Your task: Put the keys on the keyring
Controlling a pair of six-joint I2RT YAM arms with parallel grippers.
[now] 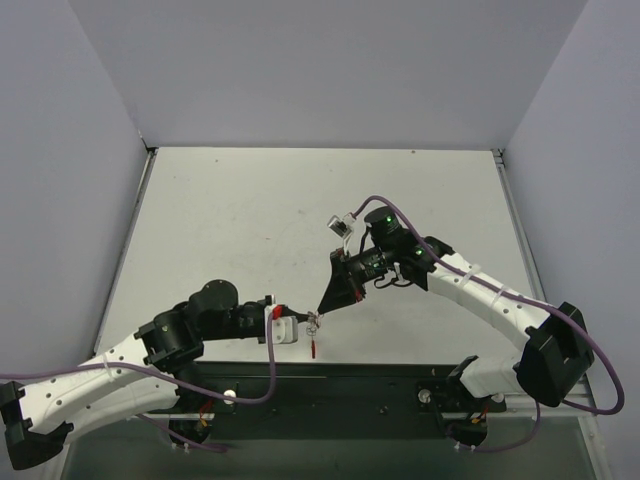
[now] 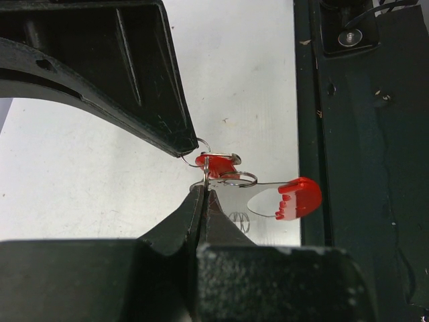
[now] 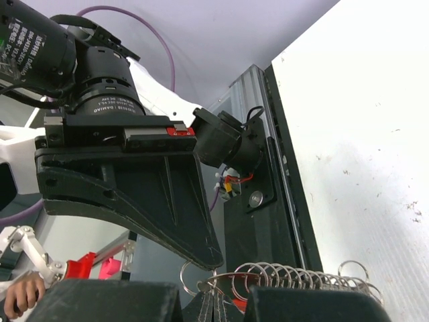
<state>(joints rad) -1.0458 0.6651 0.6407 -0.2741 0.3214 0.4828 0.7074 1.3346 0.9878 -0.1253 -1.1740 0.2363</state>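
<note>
Keyring (image 2: 299, 198), thin hoop, red arc w/ grey rest, held above table, tiny red-headed key (image 2: 218, 165) beside it, left gripper (image 2: 203, 192) clamped shut on ring bunch (image 2: 238, 179), right gripper (image 2: 190, 145) closed, tip touching same bunch.

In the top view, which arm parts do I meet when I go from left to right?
left arm → left gripper → right gripper → right arm

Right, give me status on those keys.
Left fingers shut on the keyring. Right fingers shut, tip at the key. Nothing blocking.
</note>
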